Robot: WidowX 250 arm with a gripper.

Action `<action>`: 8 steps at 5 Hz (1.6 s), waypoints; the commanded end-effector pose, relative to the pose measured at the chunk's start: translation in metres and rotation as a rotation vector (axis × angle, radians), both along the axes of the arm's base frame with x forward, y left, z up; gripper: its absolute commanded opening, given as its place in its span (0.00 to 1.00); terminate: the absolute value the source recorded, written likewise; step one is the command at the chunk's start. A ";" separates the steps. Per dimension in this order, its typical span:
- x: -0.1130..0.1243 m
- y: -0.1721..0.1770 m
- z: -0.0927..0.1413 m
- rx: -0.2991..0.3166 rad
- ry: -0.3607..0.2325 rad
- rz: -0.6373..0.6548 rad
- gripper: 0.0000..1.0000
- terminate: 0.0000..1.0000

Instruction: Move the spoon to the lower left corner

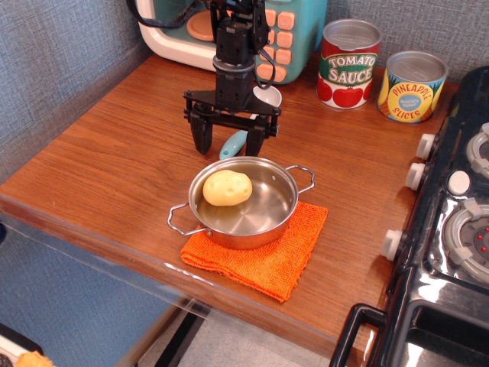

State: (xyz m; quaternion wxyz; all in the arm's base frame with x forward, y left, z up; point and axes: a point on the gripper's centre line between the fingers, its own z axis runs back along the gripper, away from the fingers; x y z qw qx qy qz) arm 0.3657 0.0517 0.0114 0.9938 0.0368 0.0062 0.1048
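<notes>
The gripper (230, 144) hangs low over the wooden counter with its two black fingers (201, 136) spread apart, one on each side of the spoon's light blue handle. The fingertips sit close to the counter surface; whether they touch it cannot be told. Nothing is clamped between them.

The spoon (236, 142) lies on the counter under the gripper, its blue handle end pointing toward the near side and its white bowl toward the far side, mostly hidden behind the arm. It rests just beyond the far rim of the pot, in the middle-far part of the counter.

The steel pot (244, 202) stands near the gripper on an orange knitted cloth (263, 260), and a yellow potato (227, 188) sits inside it toward the left. The lower left corner (46, 191) of the brown countertop is well apart from the spoon.

At the far edge, behind the arm, is a teal and white toy microwave (286, 30) with orange buttons. To its right stand two cans: a red one (349, 63) labelled "TOMATO SAUCE" and a yellow and blue one (412, 86) labelled "PINEAPPLE SLICES". A black toy stove (451, 229) with white knobs fills the right side.
</notes>
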 end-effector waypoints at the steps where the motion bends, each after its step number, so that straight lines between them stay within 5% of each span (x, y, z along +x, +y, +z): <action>1: 0.007 0.005 0.011 0.011 -0.052 -0.008 0.00 0.00; 3: 0.004 0.008 0.032 -0.047 -0.107 -0.046 0.00 0.00; 4: -0.007 0.019 0.070 -0.074 -0.189 -0.090 0.00 0.00; 5: -0.044 0.046 0.098 -0.112 -0.236 -0.107 0.00 0.00; 8: -0.142 0.138 0.069 -0.065 -0.146 -0.071 0.00 0.00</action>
